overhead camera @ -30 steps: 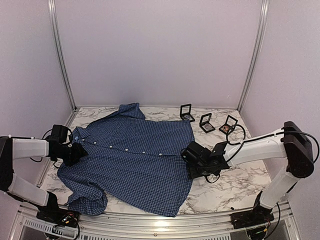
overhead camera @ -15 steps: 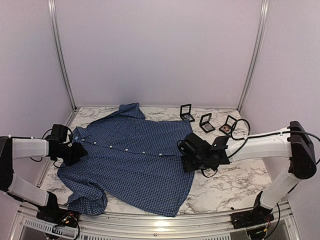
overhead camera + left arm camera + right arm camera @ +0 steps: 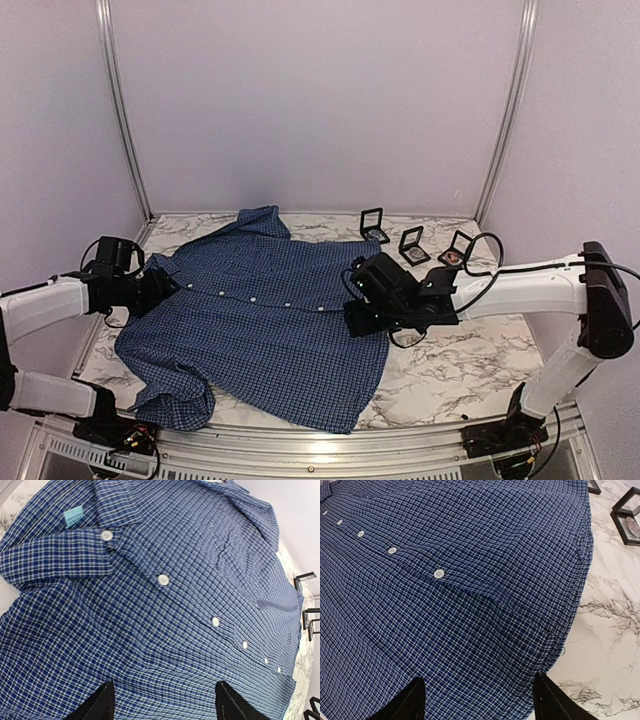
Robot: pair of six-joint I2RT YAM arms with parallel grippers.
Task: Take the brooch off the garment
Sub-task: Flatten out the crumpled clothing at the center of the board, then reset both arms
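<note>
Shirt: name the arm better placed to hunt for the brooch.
Left, tentatively. No brooch shows in any view; the left gripper, open, hovers by the collar and chest of the shirt, a likelier spot, while the right gripper, also open, hangs over the hem end.

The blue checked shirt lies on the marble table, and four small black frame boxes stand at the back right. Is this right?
Not quite. The top view shows three frame boxes, not four. The rest holds: the shirt lies on the marble table, boxes at the back right.
</note>
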